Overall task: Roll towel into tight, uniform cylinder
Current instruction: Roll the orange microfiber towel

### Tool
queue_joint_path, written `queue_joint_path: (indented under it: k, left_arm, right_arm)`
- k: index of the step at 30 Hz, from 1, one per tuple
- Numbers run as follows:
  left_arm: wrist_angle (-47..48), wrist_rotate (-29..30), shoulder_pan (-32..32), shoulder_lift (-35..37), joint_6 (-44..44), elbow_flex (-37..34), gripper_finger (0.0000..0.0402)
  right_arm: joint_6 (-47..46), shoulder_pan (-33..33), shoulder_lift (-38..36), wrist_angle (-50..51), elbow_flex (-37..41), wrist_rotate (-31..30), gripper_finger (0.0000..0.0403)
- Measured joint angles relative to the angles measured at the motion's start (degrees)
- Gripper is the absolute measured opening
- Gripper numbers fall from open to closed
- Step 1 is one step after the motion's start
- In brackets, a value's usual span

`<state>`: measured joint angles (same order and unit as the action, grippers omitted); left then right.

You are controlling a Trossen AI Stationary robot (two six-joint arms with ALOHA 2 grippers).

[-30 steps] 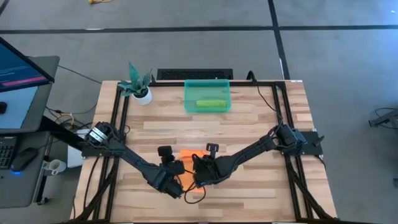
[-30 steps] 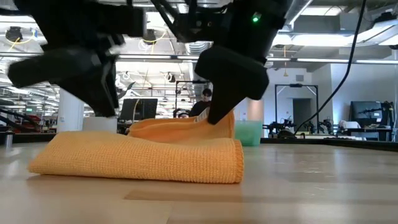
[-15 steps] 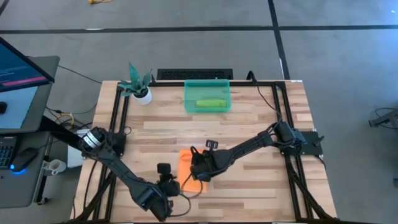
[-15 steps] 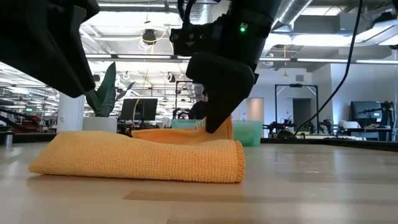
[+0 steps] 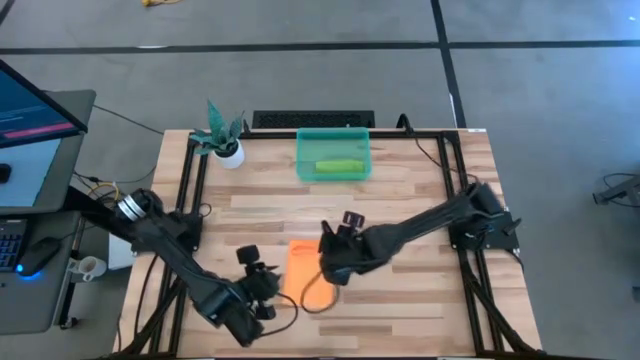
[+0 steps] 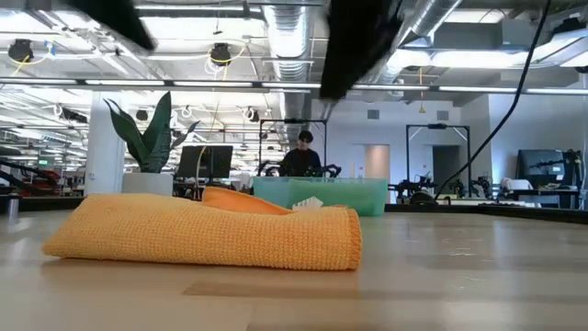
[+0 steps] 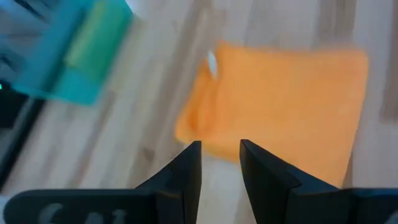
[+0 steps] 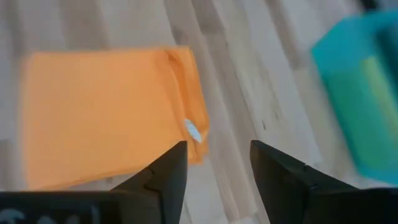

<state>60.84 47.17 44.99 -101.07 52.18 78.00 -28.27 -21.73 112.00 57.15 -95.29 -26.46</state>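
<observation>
Right gripper (image 8: 214, 168): jaws parted wide, nothing between them, hanging above the towel (image 8: 109, 112) clear of the cloth. Seen from overhead, poised over the towel's right edge (image 5: 335, 262).

Left gripper (image 7: 219, 165): jaws apart by a narrow gap, empty, touching nothing, likewise raised off the table (image 5: 400, 205). From overhead, parked just off the towel's left side, toward the near edge of the table (image 5: 262, 290).

Towel itself: orange, lying flat in a folded slab near the middle of the table's front half (image 5: 305, 275), with a loose upper flap and small white tag (image 8: 193, 132) at one end. From table height, a low thick pad with a rounded fold at the right (image 6: 207, 234). Not yet a cylinder.

Handling, as a judgement: light, soft, limp, with a coarse weave that should grip well on the fingers and on the wood. Likely to sag and unroll unless kept tensioned. Best taken at the two corners of one short edge, pinching all layers together.

Beyond: green bin (image 5: 334, 154) and potted plant (image 5: 222, 135) at the far edge, well apart from the work.
</observation>
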Motion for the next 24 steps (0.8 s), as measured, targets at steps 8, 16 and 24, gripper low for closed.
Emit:
queue_joint_path:
  k: [8,16,24]
  left_arm:
    - [-11.3,7.1,0.9,3.6,-2.5,-6.4,0.0102]
    - [-36.4,-3.6,-4.3,3.8,-8.8,-20.1,0.0095]
    - [-56.8,-16.0,-12.9,3.8,-19.5,-27.5,0.0065]
  right_arm:
    - [-3.9,-11.3,-4.7,0.9,0.1,-14.3,0.0192]
    - [-13.8,-18.8,-3.7,-2.3,8.2,-19.6,0.0181]
    - [-14.9,-16.7,-3.7,-20.3,20.4,-15.2,0.0161]
